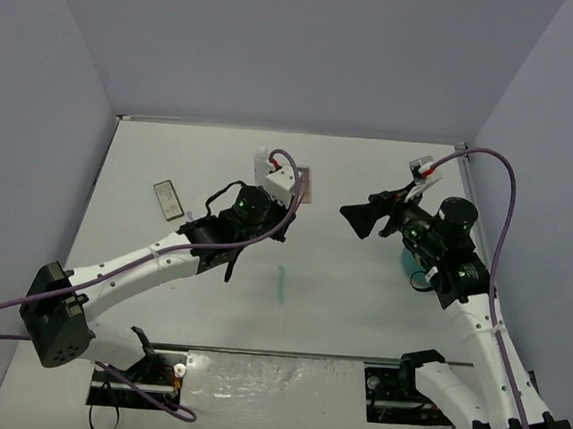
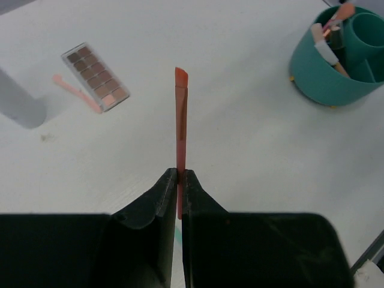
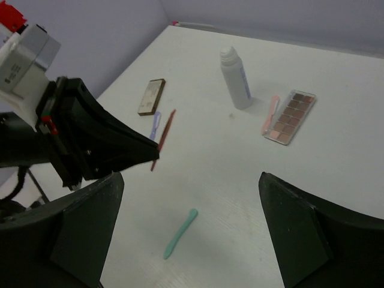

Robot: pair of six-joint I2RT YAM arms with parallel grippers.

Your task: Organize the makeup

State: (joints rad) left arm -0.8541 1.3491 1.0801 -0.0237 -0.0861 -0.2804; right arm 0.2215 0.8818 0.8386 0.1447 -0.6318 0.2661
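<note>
Above the table (image 2: 252, 156), your left gripper (image 2: 179, 175) is clamped on a pink stick (image 2: 180, 114).
Your right gripper (image 3: 191, 180) hangs spread wide, holding nothing; a palette (image 2: 96, 76), whitish bottle (image 3: 236, 78) and teal stick (image 3: 180, 234) rest on the table below.

Open table (image 3: 228, 180) between teal stick (image 3: 180, 234) and palette (image 3: 291, 117) (bottle (image 3: 236, 78) stands beyond).

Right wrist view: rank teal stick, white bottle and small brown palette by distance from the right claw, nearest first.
1. teal stick, lying just ahead of the right claw, low in view.
2. white bottle, upright, farther out, slightly right of centre.
3. small brown palette, farthest, off to the left.
</note>
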